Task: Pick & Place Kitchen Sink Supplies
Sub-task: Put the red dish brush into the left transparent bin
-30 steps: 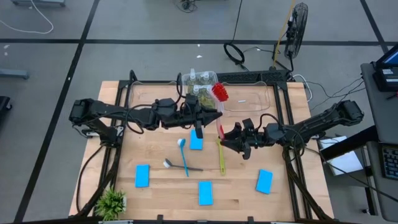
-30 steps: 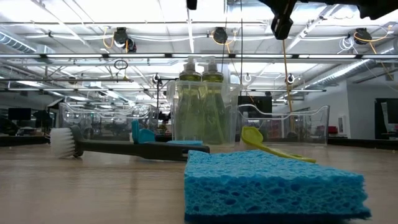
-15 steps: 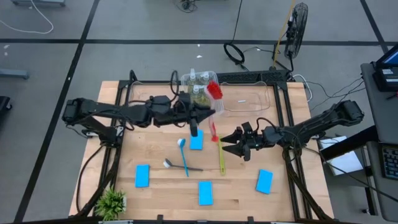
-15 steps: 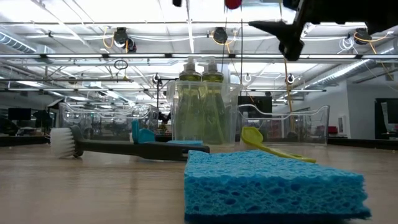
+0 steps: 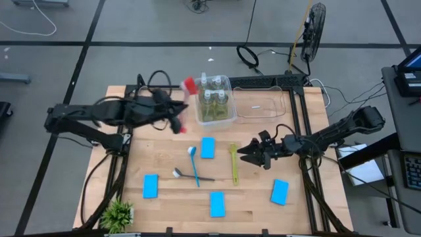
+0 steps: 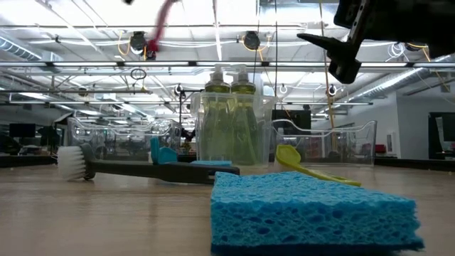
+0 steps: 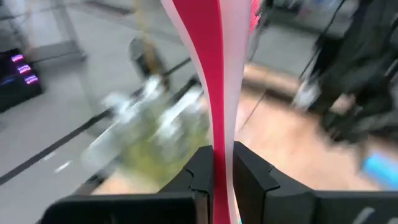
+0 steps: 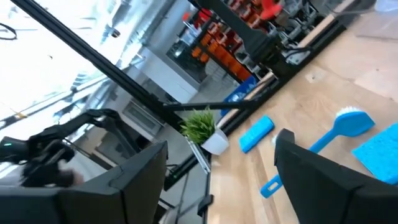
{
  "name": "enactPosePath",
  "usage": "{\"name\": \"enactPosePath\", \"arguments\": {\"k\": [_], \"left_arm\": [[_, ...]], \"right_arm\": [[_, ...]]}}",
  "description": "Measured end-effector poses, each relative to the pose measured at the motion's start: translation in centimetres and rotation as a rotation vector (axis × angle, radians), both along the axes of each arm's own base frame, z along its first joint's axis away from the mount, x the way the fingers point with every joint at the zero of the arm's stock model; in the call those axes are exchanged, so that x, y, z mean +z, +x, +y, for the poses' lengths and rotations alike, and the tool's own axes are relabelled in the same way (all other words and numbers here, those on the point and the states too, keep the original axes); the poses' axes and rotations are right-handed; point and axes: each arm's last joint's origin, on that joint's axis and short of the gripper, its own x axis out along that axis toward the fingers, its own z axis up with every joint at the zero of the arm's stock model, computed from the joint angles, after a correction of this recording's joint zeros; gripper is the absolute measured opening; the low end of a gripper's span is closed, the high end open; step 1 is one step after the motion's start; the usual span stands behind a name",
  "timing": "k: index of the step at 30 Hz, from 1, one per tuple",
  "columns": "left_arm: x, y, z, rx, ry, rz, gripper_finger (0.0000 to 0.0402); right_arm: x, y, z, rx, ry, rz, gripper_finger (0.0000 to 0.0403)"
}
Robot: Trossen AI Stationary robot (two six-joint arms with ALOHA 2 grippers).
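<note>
Clamped between the closed fingers of the left gripper [image 7: 222, 163] is the red brush [image 5: 189, 85], whose red handle rises straight out of the jaws in the left wrist view. Seen from above, the left gripper [image 5: 176, 122] is held over the table [image 5: 164, 155] just left of the clear bin [image 5: 214, 100], and the brush head is raised beside that bin's left wall, at its far corner. Four small bottles [image 5: 217, 99] of yellow-green liquid are stood upright inside this bin, which serves as the landmark for everything else. A second, shallower clear bin [image 5: 258, 106] is set touching its right side.

Just in front of the bottle bin a blue sponge [image 5: 208, 147] is laid flat. A blue brush [image 5: 195, 165] is placed in front of that sponge, crossed near its lower end by a grey brush [image 5: 191, 176]. The yellow-green brush [image 5: 233, 162] is laid in front and slightly right of the bottle bin. Three more blue sponges are spread well in front: one to the left [image 5: 150, 185], one in the middle [image 5: 217, 203], one to the right [image 5: 279, 191]. A small plant [image 5: 118, 214] is set at the table's front left corner.

The right gripper [image 5: 248, 154] is held just right of the yellow-green brush, its fingers spread wide with nothing between them.
</note>
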Motion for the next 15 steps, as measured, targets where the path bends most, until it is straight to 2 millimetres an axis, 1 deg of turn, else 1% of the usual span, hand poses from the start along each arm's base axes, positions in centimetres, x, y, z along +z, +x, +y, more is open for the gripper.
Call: {"name": "enactPosePath", "arguments": {"k": [1,3,4,7,8,12,15], "left_arm": [[-0.1,-0.7,0.1,0.014,0.013,0.034,0.0036],[0.4,-2.0,0.2,0.03,0.048,0.054,0.0036],[0.2,-2.6,0.2,0.035,0.079,0.104,0.0036],[0.2,-3.6,0.5,0.036,0.174,0.189,0.0036],[-0.1,-3.8,0.7,0.041,0.198,0.243,0.0036],[-1.0,-4.6,1.9,0.09,0.23,0.403,0.0036],[-1.8,-4.7,2.9,0.115,0.244,0.525,0.0036]], "right_arm": [[-0.1,-0.1,0.0,0.0,0.002,-0.007,0.0283],[-0.4,-0.4,-0.1,-0.002,0.004,-0.015,0.0282],[-0.4,-0.5,-0.1,-0.002,0.006,-0.021,0.0282],[-0.6,-0.7,-0.2,-0.003,0.011,-0.038,0.0282],[-0.6,-0.8,-0.2,-0.004,0.012,-0.042,0.0283],[-0.5,-0.9,-0.3,-0.004,0.023,-0.07,0.0283],[-0.3,-0.9,-0.3,-0.007,0.025,-0.085,0.028]]}}
